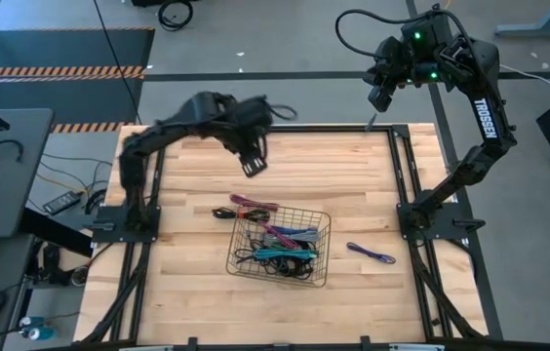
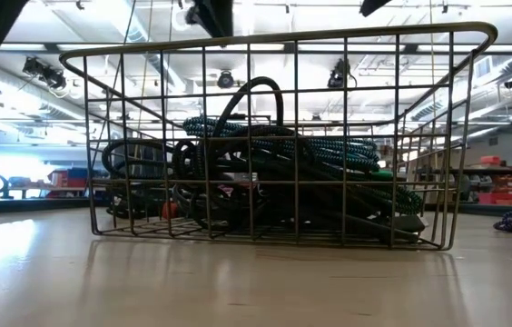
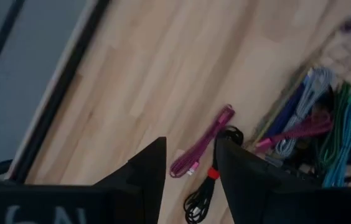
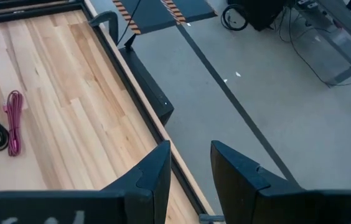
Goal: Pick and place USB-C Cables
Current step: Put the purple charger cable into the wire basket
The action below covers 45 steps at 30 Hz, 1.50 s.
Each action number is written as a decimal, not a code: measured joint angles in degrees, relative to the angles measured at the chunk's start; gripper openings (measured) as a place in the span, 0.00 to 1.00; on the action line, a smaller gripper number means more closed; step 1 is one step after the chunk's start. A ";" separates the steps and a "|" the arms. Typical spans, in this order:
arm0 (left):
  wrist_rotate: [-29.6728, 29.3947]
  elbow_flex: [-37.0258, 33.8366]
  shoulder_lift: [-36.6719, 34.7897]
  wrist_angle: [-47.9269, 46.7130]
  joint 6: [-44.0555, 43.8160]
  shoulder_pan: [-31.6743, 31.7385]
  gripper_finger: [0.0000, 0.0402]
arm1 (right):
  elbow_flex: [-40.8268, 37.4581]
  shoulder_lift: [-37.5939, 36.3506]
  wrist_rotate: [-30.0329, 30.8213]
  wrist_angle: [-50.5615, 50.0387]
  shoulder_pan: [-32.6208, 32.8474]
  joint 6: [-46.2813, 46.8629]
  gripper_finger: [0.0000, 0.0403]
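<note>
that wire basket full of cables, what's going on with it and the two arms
A two-armed robot is sorting USB-C cables. Most already lie in the wire basket at the table's middle. Three are outside it: a magenta cable and a black cable beside its far left corner, and a purple cable to its right. The left gripper hovers open and empty above the magenta and black pair. The right gripper waits open past the table's far edge, holding nothing.

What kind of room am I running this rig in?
Likely a large lab or workshop hall: long strip-lit ceiling, storage shelving behind the wire mesh basket, grey concrete floor with orange-black hazard tape.
</note>
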 joint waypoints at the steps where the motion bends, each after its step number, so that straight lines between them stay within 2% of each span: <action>1: -0.60 0.01 -1.05 0.03 -0.38 0.51 0.37 | 0.00 0.00 0.00 0.15 0.00 -0.10 0.30; 12: -2.61 -1.55 -9.02 0.23 -1.38 3.67 0.37 | 0.00 0.00 0.00 1.14 0.00 -0.83 0.30; 14: -2.78 -5.94 -11.52 0.12 -1.24 3.90 0.37 | 0.00 0.00 -0.02 1.13 0.00 -0.74 0.30; 17: -2.94 -16.53 -17.23 0.03 -2.21 3.93 0.37 | 0.00 0.00 -0.02 1.12 0.00 -0.35 0.30; 25: -0.35 -46.54 -33.17 0.29 -13.19 1.63 0.37 | 0.00 0.00 -0.25 1.12 0.00 2.53 0.30; 31: 4.01 -62.76 -41.46 10.38 -16.87 -1.57 0.37 | 0.00 0.00 -0.39 1.07 0.00 5.79 0.30; 37: 4.96 -70.94 -42.62 14.38 -16.10 -3.29 0.37 | -0.18 0.15 -6.43 -4.20 1.30 11.16 0.30; 45: 6.78 -72.70 -42.59 17.03 -13.88 -3.67 0.37 | -12.15 -1.66 -9.77 -4.84 13.66 21.71 0.30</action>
